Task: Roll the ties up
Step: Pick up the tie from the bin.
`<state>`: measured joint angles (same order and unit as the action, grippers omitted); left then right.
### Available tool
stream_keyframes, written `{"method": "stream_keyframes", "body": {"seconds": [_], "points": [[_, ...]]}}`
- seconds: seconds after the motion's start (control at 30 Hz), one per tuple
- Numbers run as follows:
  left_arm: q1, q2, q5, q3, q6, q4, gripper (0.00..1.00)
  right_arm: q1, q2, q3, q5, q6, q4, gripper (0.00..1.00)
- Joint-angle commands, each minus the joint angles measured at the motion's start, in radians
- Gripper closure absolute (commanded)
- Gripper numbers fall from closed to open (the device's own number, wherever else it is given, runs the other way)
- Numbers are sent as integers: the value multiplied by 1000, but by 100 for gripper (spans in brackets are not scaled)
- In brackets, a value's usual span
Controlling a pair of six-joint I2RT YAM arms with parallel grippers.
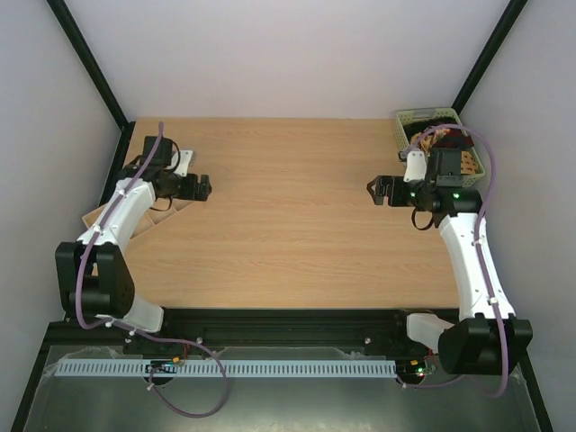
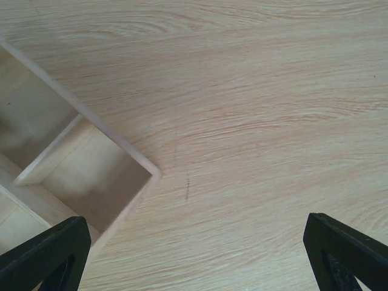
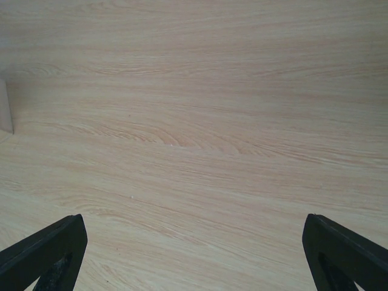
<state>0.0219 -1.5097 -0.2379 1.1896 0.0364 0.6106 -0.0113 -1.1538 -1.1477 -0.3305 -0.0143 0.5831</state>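
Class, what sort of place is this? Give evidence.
Probably a robotics test cell: left arm and right arm bolted to a wooden table, plain panels in black framing, a green basket.

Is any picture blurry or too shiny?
Top view: even light, no glare on the table. Left wrist view: grain sharp, but the wooden box looks hazy inside. Right wrist view: grain crisp; the right hand is just dark corners.

Tan, dark-spotted tie (image 1: 469, 164) — green basket (image 1: 430, 112)

no readable text, no labels, no brand marks, no numbers in any view
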Motion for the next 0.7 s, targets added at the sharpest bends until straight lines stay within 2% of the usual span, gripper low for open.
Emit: {"method": "stream_keyframes", "body": {"seconds": [0.0, 0.17, 0.3, 0.47, 0.67], "points": [[38, 46, 57, -21, -20, -27, 1, -58, -28, -71, -37, 17, 123, 1], [68, 54, 101, -14, -41, -52, 1, -211, -150, -204, -95, 28, 221, 1], [77, 41, 124, 9, -56, -52, 0, -347, -271, -313, -111, -25, 239, 1], [80, 24, 149, 30, -78, -53, 1, -456, -389, -354, -104, -156, 173, 1], [80, 9, 177, 48, -103, -40, 1, -488, -444, -273, -175, -329, -9, 0]]}}
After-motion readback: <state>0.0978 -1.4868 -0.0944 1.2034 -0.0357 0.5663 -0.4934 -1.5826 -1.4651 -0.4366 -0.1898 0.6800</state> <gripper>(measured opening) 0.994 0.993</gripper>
